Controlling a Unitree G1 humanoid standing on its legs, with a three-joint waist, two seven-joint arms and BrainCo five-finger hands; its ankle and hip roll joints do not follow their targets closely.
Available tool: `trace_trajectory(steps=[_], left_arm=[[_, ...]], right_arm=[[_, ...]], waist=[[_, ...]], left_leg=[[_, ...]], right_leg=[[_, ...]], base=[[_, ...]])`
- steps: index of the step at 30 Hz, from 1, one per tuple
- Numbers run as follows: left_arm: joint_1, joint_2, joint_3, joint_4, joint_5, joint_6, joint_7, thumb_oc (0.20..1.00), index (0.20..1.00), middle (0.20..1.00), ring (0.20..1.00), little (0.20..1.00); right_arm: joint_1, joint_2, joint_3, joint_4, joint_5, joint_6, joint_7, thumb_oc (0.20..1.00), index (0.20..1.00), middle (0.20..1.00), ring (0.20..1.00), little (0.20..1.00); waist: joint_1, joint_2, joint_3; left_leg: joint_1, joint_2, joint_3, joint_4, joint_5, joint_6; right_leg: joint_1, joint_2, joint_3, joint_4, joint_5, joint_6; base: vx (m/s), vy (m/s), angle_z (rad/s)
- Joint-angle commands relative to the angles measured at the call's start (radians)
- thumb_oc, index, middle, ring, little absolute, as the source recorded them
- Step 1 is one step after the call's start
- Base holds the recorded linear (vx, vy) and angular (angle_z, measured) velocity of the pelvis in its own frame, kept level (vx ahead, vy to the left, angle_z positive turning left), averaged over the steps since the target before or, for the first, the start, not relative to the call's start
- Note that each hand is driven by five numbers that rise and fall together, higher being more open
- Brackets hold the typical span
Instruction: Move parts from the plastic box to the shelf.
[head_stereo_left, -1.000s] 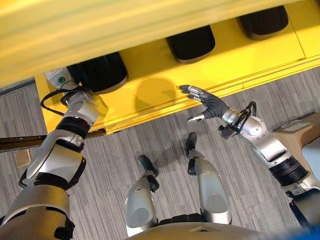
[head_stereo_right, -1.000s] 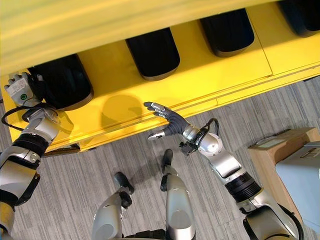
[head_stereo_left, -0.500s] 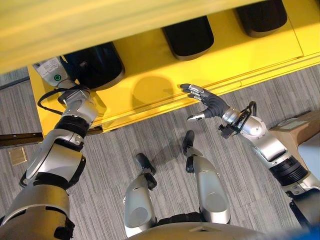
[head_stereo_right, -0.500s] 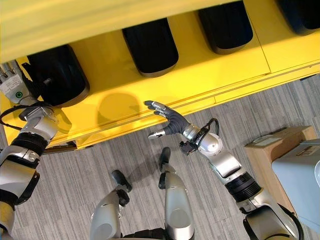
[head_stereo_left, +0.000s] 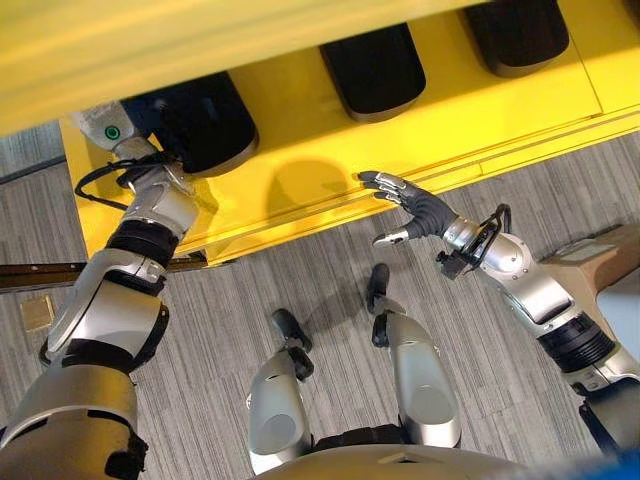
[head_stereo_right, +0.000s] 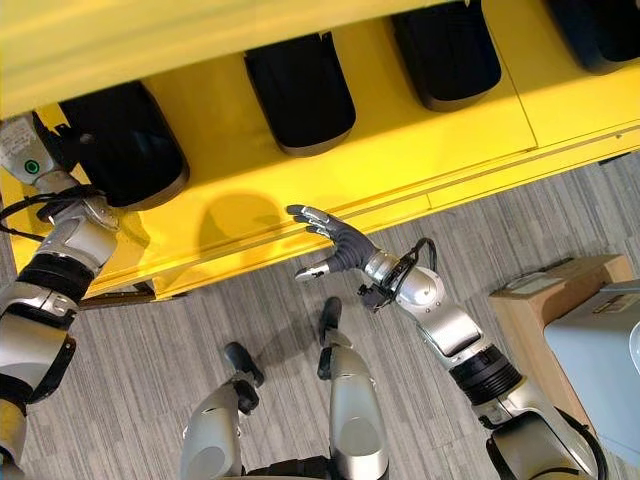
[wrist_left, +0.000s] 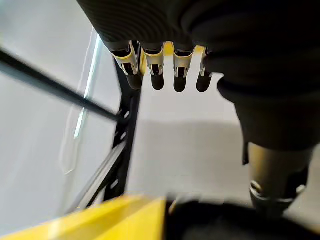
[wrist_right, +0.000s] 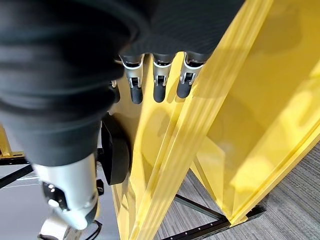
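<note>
While the yellow shelf (head_stereo_left: 300, 180) runs slantwise across the top of the head views, its front lip sits right at the right hand's (head_stereo_left: 410, 208) fingertips. That hand is spread, fingers straight and fanned, thumb held apart below them, hovering at the shelf's front edge with grey carpeted floor (head_stereo_left: 300, 290) open beneath it. From its own wrist camera the fingers (wrist_right: 159, 85) hang straight beside the yellow rails of the shelf, nothing between them.

Over on the far side, the left arm reaches up to the shelf's end corner. The left hand (head_stereo_right: 28, 155) is up against the first black part (head_stereo_left: 200, 125), which lies at that end of the shelf deck, close to the side edge. Whether those fingers grip the part or merely rest by it, I cannot tell; the left wrist view shows fingers (wrist_left: 157, 75) pointing outward over a dark shape and a strip of yellow edge.

Along the deck, a second black part (head_stereo_left: 372, 70) and a third black part (head_stereo_left: 515, 35) sit in a row, well apart from one another, with bare yellow between them and a broad bare strip in front, out to the lip.

Off by the right arm, a cardboard box (head_stereo_left: 590, 262) stands on the floor, and beside it a pale plastic box (head_stereo_right: 600, 355) shows in the right eye view.
</note>
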Motion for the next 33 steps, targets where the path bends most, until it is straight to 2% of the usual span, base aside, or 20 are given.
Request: trace_trajectory(steps=[1, 4, 5, 9, 12, 14, 15, 16, 17, 19, 20, 25, 27, 29, 30, 33], left_arm=[[-0.021, 0.091, 0.009, -0.027, 0.044, -0.044, 0.063, 1.0, 1.0, 1.0, 1.0, 1.0], [-0.011, 0.103, 0.012, -0.06, 0.036, -0.082, 0.067, 1.0, 1.0, 1.0, 1.0, 1.0], [-0.004, 0.107, 0.017, -0.073, 0.024, -0.124, 0.049, 1.0, 1.0, 1.0, 1.0, 1.0], [0.03, 0.1, 0.029, -0.113, 0.025, -0.179, 0.033, 1.0, 1.0, 1.0, 1.0, 1.0], [0.107, 0.087, 0.069, -0.182, 0.001, -0.269, -0.015, 1.0, 1.0, 1.0, 1.0, 1.0], [0.213, 0.044, 0.12, -0.273, 0.012, -0.344, -0.061, 1.0, 1.0, 1.0, 1.0, 1.0], [0.227, 0.038, 0.126, -0.283, 0.013, -0.357, -0.072, 1.0, 1.0, 1.0, 1.0, 1.0], [0.283, 0.022, 0.147, -0.326, 0.007, -0.405, -0.102, 1.0, 1.0, 1.0, 1.0, 1.0], [0.325, 0.007, 0.161, -0.36, 0.018, -0.42, -0.121, 1.0, 1.0, 1.0, 1.0, 1.0], [0.347, 0.0, 0.168, -0.376, 0.009, -0.434, -0.139, 1.0, 1.0, 1.0, 1.0, 1.0], [0.484, -0.055, 0.207, -0.495, 0.036, -0.498, -0.187, 1.0, 1.0, 1.0, 1.0, 1.0], [0.653, -0.135, 0.238, -0.638, 0.061, -0.565, -0.266, 1.0, 1.0, 1.0, 1.0, 1.0], [0.762, -0.166, 0.262, -0.717, 0.07, -0.629, -0.314, 1.0, 1.0, 1.0, 1.0, 1.0], [0.827, -0.177, 0.277, -0.762, 0.061, -0.663, -0.347, 1.0, 1.0, 1.0, 1.0, 1.0], [0.893, -0.181, 0.286, -0.79, 0.048, -0.712, -0.378, 1.0, 1.0, 1.0, 1.0, 1.0], [0.962, -0.19, 0.29, -0.814, -0.01, -0.743, -0.444, 1.0, 1.0, 1.0, 1.0, 1.0]], right_arm=[[0.009, -0.018, -0.008, -0.037, 0.059, -0.033, 0.01, 1.0, 1.0, 1.0, 1.0, 1.0], [0.017, -0.024, -0.008, -0.041, 0.062, -0.034, 0.016, 1.0, 1.0, 1.0, 1.0, 1.0], [0.026, -0.026, -0.009, -0.044, 0.062, -0.036, 0.018, 1.0, 1.0, 1.0, 1.0, 1.0], [0.045, -0.02, -0.016, -0.049, 0.058, -0.041, 0.024, 1.0, 1.0, 1.0, 1.0, 1.0], [0.074, -0.013, -0.018, -0.052, 0.05, -0.06, 0.033, 1.0, 1.0, 1.0, 1.0, 1.0], [0.114, 0.007, -0.029, -0.069, 0.03, -0.077, 0.035, 1.0, 1.0, 1.0, 1.0, 1.0], [0.121, 0.01, -0.03, -0.071, 0.026, -0.08, 0.037, 1.0, 1.0, 1.0, 1.0, 1.0], [0.138, 0.017, -0.031, -0.076, 0.019, -0.089, 0.039, 1.0, 1.0, 1.0, 1.0, 1.0], [0.155, 0.023, -0.035, -0.081, 0.01, -0.097, 0.046, 1.0, 1.0, 1.0, 1.0, 1.0], [0.166, 0.027, -0.036, -0.084, 0.003, -0.101, 0.05, 1.0, 1.0, 1.0, 1.0, 1.0], [0.217, 0.039, -0.045, -0.105, -0.01, -0.124, 0.063, 1.0, 1.0, 1.0, 1.0, 1.0], [0.289, 0.069, -0.05, -0.126, -0.019, -0.159, 0.077, 1.0, 1.0, 1.0, 1.0, 1.0], [0.333, 0.078, -0.058, -0.155, -0.006, -0.167, 0.094, 1.0, 1.0, 1.0, 1.0, 1.0], [0.354, 0.085, -0.059, -0.163, 0.005, -0.169, 0.1, 1.0, 1.0, 1.0, 1.0, 1.0], [0.369, 0.094, -0.057, -0.164, 0.029, -0.169, 0.1, 1.0, 1.0, 1.0, 1.0, 1.0], [0.38, 0.108, -0.051, -0.16, 0.06, -0.173, 0.09, 1.0, 1.0, 1.0, 1.0, 1.0]], waist=[[0.005, -0.012, -0.062], [0.007, -0.009, -0.069], [0.009, -0.008, -0.073], [0.014, -0.008, -0.081], [0.025, -0.005, -0.09], [0.038, -0.008, -0.097], [0.04, -0.006, -0.102], [0.047, -0.006, -0.107], [0.052, -0.007, -0.109], [0.054, -0.004, -0.115], [0.072, -0.004, -0.126], [0.103, 0.0, -0.152], [0.126, 0.0, -0.169], [0.14, 0.0, -0.181], [0.161, 0.0, -0.194], [0.184, -0.001, -0.211]], left_leg=[[-0.111, 0.0, -0.032, 0.127, 0.0, -0.024], [-0.106, -0.003, -0.036, 0.123, 0.001, -0.023], [-0.102, -0.006, -0.041, 0.121, -0.001, -0.022], [-0.093, -0.011, -0.043, 0.116, -0.005, -0.019], [-0.082, -0.015, -0.053, 0.109, -0.002, -0.018], [-0.077, -0.019, -0.045, 0.089, 0.016, -0.001], [-0.068, -0.023, -0.061, 0.089, -0.004, -0.014], [-0.061, -0.025, -0.065, 0.081, -0.002, -0.013], [-0.062, -0.025, -0.053, 0.072, 0.018, 0.001], [-0.05, -0.029, -0.071, 0.071, -0.001, -0.012], [-0.036, -0.03, -0.065, 0.047, 0.025, 0.001], [0.003, -0.043, -0.09, 0.008, 0.034, 0.003], [0.027, -0.044, -0.099, -0.013, 0.04, 0.001], [0.039, -0.044, -0.104, -0.023, 0.045, -0.002], [0.055, -0.046, -0.111, -0.032, 0.048, -0.004], [0.074, -0.047, -0.119, -0.043, 0.053, -0.007]], right_leg=[[0.053, -0.01, 0.02, 0.076, -0.161, 0.118], [0.062, -0.009, 0.02, 0.072, -0.162, 0.116], [0.07, -0.007, 0.02, 0.069, -0.165, 0.115], [0.087, -0.006, 0.016, 0.059, -0.165, 0.114], [0.11, -0.002, 0.013, 0.049, -0.169, 0.112], [0.124, 0.001, 0.0, 0.029, -0.151, 0.101], [0.134, 0.002, 0.008, 0.03, -0.167, 0.111], [0.145, 0.003, 0.005, 0.024, -0.167, 0.112], [0.146, 0.003, -0.005, 0.016, -0.15, 0.102], [0.16, 0.003, 0.001, 0.017, -0.167, 0.112], [0.183, 0.003, -0.019, -0.004, -0.151, 0.103], [0.238, 0.009, -0.027, -0.035, -0.149, 0.107], [0.273, 0.009, -0.041, -0.053, -0.147, 0.109], [0.292, 0.008, -0.052, -0.06, -0.144, 0.109], [0.317, 0.007, -0.064, -0.066, -0.141, 0.108], [0.348, 0.007, -0.073, -0.079, -0.136, 0.108]], base=[[0.0, 0.0, 0.0], [0.0, 0.0, 0.0], [0.0, 0.0, 0.0], [0.0, -0.009, 0.0], [0.01, -0.045, 0.01], [-0.05, -0.087, 0.04], [-0.01, -0.066, 0.05], [0.0, -0.053, 0.02], [-0.07, -0.064, 0.0], [0.0, -0.045, 0.04], [0.0, -0.065, 0.07], [0.0, -0.056, 0.07], [0.0, -0.058, 0.07], [-0.01, -0.053, 0.25], [0.0, -0.048, 0.18], [0.0, -0.026, 0.24]])
